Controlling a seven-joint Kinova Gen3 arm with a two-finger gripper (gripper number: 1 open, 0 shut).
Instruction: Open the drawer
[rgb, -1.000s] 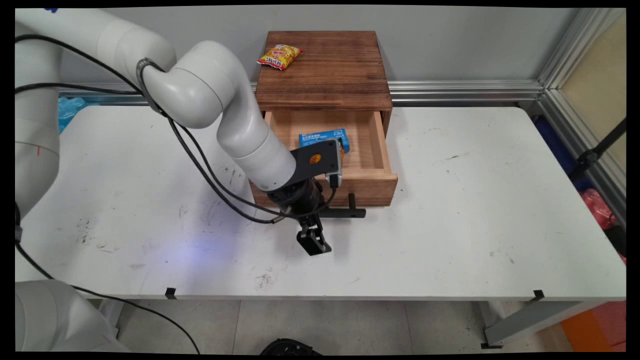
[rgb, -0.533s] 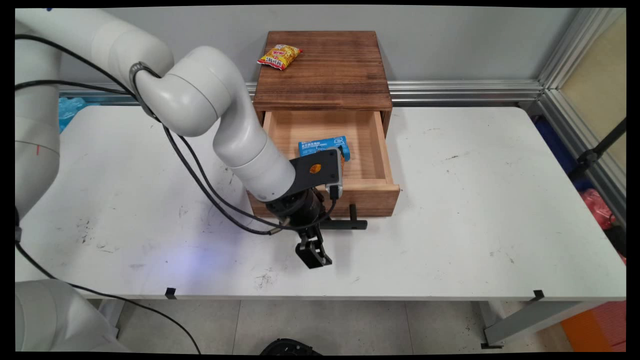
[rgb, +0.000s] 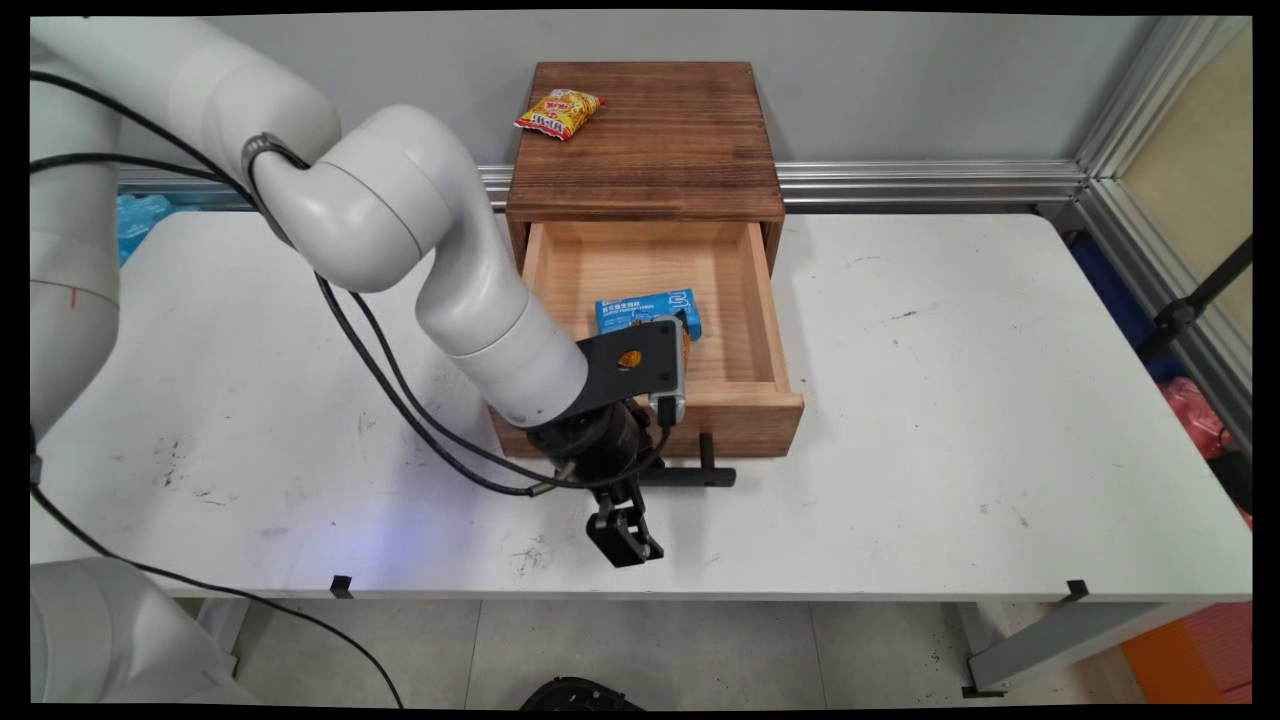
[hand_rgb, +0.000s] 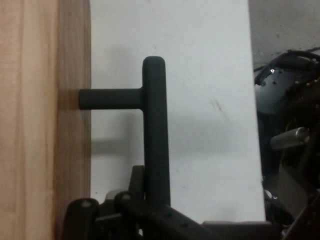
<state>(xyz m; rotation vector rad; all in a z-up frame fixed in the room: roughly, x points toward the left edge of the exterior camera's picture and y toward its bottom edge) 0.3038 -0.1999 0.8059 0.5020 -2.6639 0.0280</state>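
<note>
Where the light drawer (rgb: 745, 340) stands open, fingers (hand_rgb: 131, 201) open at its black bar handle (hand_rgb: 156, 130).

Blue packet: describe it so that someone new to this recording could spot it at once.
Find the dark-topped wooden cabinet at the table's far edge; its pale drawer stands pulled out toward the camera. The blue packet lies flat in that drawer, near its front, partly behind the arm's black wrist plate. Another packet, yellow and red, sits on the cabinet's top.
</note>
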